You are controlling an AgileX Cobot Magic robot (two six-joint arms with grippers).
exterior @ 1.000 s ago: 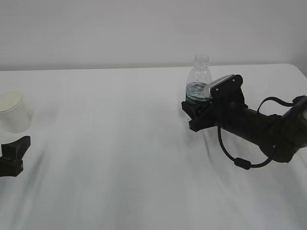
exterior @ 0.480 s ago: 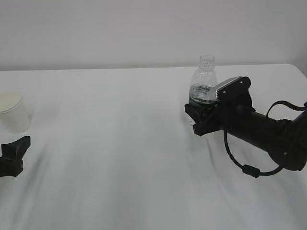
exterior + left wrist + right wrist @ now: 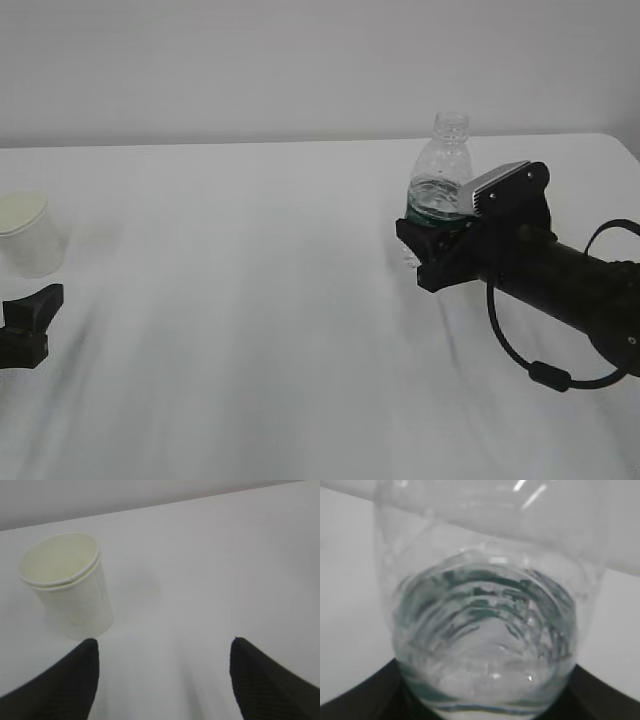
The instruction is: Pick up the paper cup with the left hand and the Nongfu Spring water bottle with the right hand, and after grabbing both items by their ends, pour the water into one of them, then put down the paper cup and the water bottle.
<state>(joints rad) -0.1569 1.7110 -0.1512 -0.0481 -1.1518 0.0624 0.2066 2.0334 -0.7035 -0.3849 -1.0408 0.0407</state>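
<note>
The pick-up step is half done — the right hand's end effector (image 3: 425,245) is clamped on the lower body of the Nongfu Spring water bottle (image 3: 441,170), upright with water (image 3: 487,630) low inside. The left hand's end effector (image 3: 162,680) gapes wide and empty just short of the paper cup (image 3: 67,587). Next, I judge, it must advance and close round the cup. The surface (image 3: 250,300) is plain white — behind it a bare pale wall (image 3: 250,60).
</note>
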